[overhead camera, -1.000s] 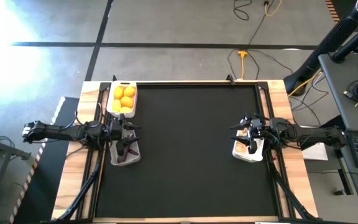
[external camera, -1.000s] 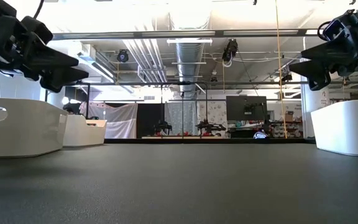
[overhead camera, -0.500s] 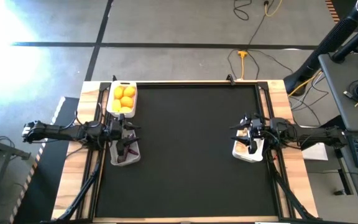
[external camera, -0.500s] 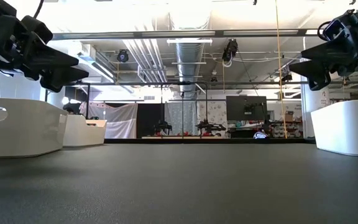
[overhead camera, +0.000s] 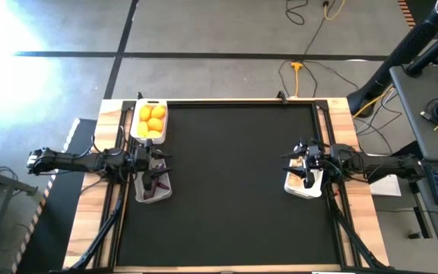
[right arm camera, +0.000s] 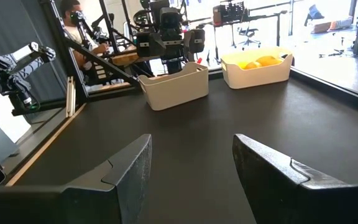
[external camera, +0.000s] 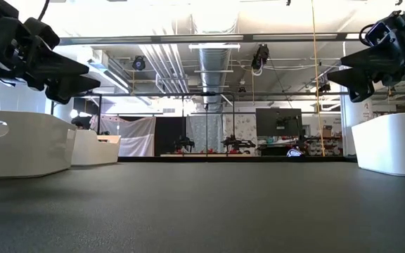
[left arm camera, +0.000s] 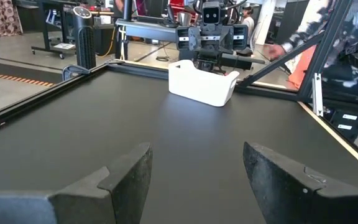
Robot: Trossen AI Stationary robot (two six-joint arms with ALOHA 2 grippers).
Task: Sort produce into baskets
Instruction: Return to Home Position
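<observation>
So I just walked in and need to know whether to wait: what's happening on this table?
Sorting looks finished. Both arms hang idle with nothing held. The left gripper is open over the eggplant bin. The right gripper is open over the right-hand bin, whose contents I can't make out. The citrus fruits sit in the third bin, beside the eggplant bin. No produce lies loose on the black mat.
</observation>
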